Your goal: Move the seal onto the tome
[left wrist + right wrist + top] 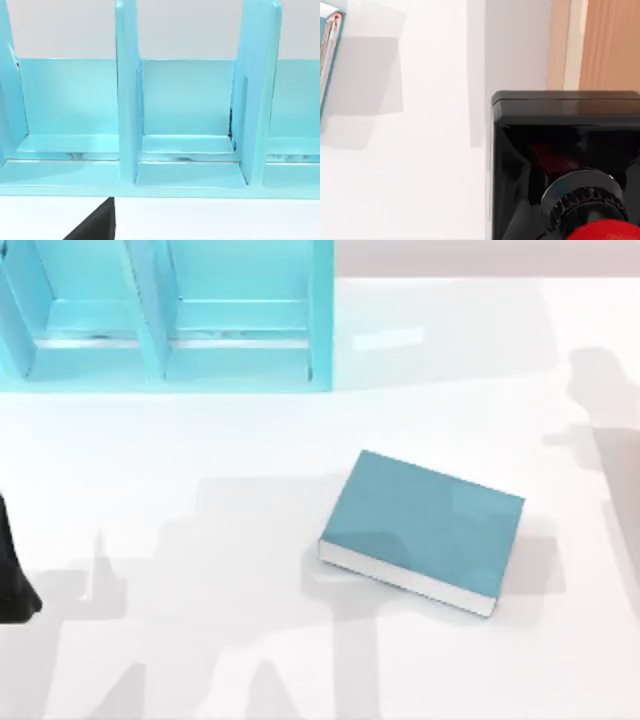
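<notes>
The step in hand, as I judge it, is carrying the seal (565,165) over to the tome (420,530). The right wrist view looks at the seal from very close, so I take it that my right tool has it or is right at it. How far that tool is open I cannot tell. The tome lies well apart from the seal, at the far edge of that view.

To do this well I would:
- keep the seal upright and level,
- come in from the top view's right, high enough to clear the tome's near edge,
- aim for the middle of the cover, since the tome lies askew to the counter's edges,
- set the block down flat before letting go.

My left arm (12,575) sits parked at the top view's left edge, and I cannot tell its tool's state either.

The counter (200,440) is plain white, smooth and faintly glossy. The shelf (165,315) at the back left is shiny light teal, with upright dividers making open bays. The tome is a thick closed slab with a matte teal cover, white page edges and a broad flat top. The seal is small, a glossy black square block with a ribbed dark collar and a rounded red knob (605,232).
</notes>
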Available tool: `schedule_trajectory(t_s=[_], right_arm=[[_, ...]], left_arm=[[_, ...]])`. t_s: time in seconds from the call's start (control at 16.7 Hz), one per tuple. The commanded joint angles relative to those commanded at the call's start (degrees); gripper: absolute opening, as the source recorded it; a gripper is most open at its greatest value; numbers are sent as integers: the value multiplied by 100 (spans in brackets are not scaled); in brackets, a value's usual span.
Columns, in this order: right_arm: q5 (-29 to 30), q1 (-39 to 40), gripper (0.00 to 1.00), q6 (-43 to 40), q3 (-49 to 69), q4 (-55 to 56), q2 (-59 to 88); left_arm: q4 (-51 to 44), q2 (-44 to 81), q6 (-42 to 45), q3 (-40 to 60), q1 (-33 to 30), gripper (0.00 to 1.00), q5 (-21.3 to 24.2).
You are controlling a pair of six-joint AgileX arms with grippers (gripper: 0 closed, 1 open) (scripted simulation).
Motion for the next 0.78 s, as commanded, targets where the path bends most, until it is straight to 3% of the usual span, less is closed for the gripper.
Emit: schedule_trajectory(t_s=[0.36,0.78], right_arm=[[-7,199,0,226,70,78,183],[13,2239,0,2285,485,742,1331]], left_arm=[[0,0,0,0,0,100,0],[0,0,0,0,0,100,0]])
